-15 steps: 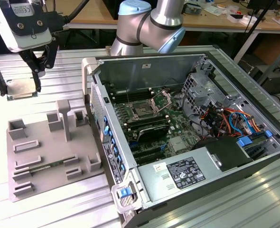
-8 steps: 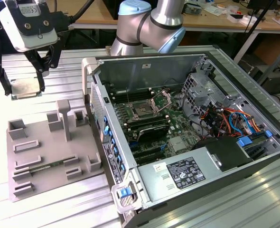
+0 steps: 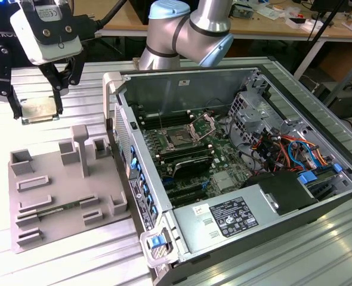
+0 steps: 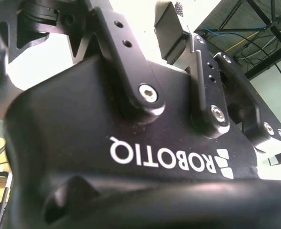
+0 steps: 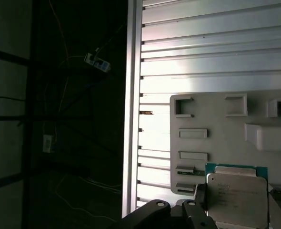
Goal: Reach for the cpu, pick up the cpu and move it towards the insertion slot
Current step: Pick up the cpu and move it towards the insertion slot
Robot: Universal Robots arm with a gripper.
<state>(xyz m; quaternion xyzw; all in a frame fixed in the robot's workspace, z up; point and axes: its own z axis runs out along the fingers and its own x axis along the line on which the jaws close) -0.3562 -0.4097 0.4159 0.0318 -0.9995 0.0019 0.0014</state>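
The cpu (image 3: 42, 112), a flat square chip with a silvery top, hangs in the air at the exterior view's upper left, and my gripper (image 3: 35, 105) is shut on its edges. It is held above the far end of the grey fixture plate (image 3: 51, 190). In the first wrist view the cpu (image 5: 238, 195) shows its metal top and greenish rim over the plate (image 5: 216, 157). The insertion slot (image 3: 180, 139) lies inside the open computer case with its metal bracket (image 3: 203, 126) hinged up, well off toward the exterior view's right of the gripper. The gripper's black housing (image 4: 131, 143) is seen close up in the second wrist view.
The case wall (image 3: 113, 113) stands between the gripper and the motherboard. A power supply (image 3: 229, 217) and a bundle of cables (image 3: 283, 149) sit in the case. A memory stick (image 3: 62, 208) lies in the fixture plate, which has an upright post (image 3: 80, 149). The arm (image 3: 188, 30) reaches over from behind.
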